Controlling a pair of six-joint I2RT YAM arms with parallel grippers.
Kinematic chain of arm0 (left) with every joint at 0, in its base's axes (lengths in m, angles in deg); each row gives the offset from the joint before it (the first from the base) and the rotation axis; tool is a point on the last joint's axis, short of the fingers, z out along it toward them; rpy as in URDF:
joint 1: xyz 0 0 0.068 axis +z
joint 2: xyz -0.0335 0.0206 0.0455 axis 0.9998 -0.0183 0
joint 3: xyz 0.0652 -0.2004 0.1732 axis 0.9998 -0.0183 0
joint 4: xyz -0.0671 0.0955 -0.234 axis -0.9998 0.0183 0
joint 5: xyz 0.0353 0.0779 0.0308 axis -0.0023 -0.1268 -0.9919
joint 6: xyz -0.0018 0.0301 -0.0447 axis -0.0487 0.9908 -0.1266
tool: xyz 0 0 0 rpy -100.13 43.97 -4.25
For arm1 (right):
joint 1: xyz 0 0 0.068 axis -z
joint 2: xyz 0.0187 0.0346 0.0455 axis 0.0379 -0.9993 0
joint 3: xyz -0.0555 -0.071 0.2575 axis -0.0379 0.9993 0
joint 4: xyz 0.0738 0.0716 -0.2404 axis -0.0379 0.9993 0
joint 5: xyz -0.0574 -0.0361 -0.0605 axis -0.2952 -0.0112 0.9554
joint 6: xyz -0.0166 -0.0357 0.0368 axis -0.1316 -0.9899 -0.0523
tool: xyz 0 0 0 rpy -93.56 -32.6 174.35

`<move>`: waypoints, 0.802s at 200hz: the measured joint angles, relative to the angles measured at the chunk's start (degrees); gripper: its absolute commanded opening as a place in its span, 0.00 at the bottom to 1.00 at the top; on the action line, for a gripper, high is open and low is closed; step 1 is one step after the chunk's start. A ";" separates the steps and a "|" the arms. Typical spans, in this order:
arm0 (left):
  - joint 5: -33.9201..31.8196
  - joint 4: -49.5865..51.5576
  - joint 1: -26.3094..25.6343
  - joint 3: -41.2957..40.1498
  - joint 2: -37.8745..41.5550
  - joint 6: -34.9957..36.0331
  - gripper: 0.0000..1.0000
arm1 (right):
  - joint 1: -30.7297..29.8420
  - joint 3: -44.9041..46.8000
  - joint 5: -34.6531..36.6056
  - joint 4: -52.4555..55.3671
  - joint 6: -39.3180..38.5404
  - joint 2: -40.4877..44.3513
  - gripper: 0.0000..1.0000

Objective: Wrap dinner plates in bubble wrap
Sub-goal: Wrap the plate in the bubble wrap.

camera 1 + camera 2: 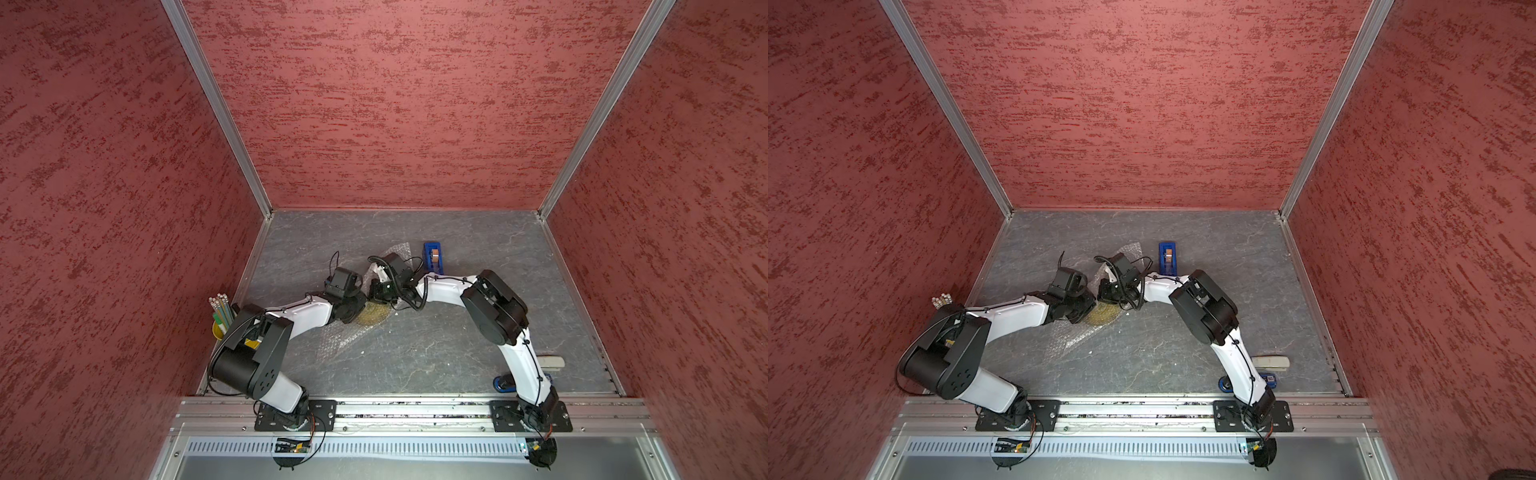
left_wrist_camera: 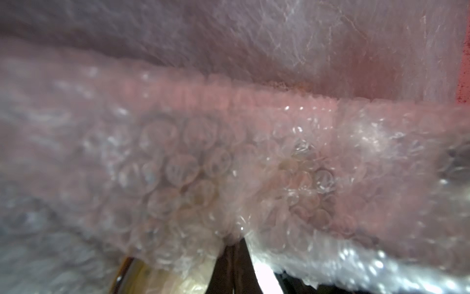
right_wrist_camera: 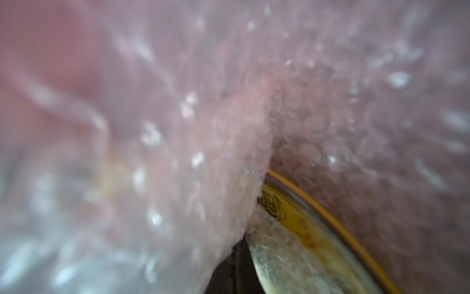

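Looking at the plate (image 1: 372, 318) first: flat on the table (image 1: 457, 332), roughly mid-table, partly under the bubble wrap (image 1: 345, 338), right between both grippers. Next out, left gripper (image 2: 232, 248): clamped fully shut on a bunched fold of wrap. Same deal for right gripper (image 3: 236, 257): shut tight, seemingly pinching wrap right at the plate's rim. Probably mid-fold. To do it well: lift the fold clear of the rim, pull both pinches across together, keep tension even, avoid dragging the plate toward the tape dispenser (image 1: 433, 257).
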 measured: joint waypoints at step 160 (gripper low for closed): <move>1.36 0.24 -1.01 -0.55 1.99 1.38 0.00 | -0.02 15.30 4.81 0.63 0.74 11.56 0.06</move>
